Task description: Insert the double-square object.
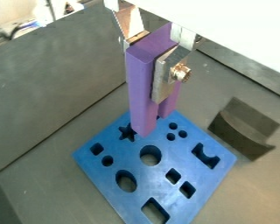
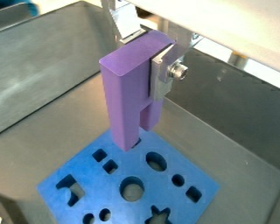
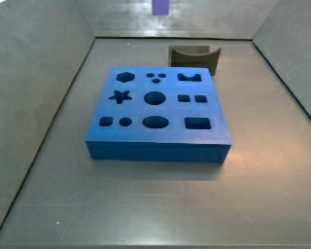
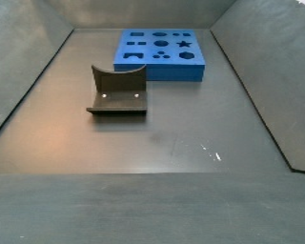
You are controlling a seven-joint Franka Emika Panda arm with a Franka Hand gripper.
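The gripper [image 1: 152,57] is shut on the double-square object [image 1: 146,87], a lilac peg of two joined square bars. The peg hangs upright between the silver fingers [image 1: 171,77], gripped near its top end. Both wrist views show the gripper [image 2: 146,54] and the peg [image 2: 127,92] well above the blue block [image 1: 178,153] with shaped holes, which also shows in the wrist view [image 2: 108,175]. In a side view only the peg's lower tip [image 3: 161,6] shows, high above the back of the block [image 3: 158,149]. The gripper is out of view in both side views.
A dark olive curved holder [image 3: 193,58] stands just behind the block and also shows in a wrist view [image 1: 241,131] and a side view [image 4: 117,93]. Grey sloped walls [image 3: 42,117] enclose the floor. The block [image 4: 162,69] sits near one end.
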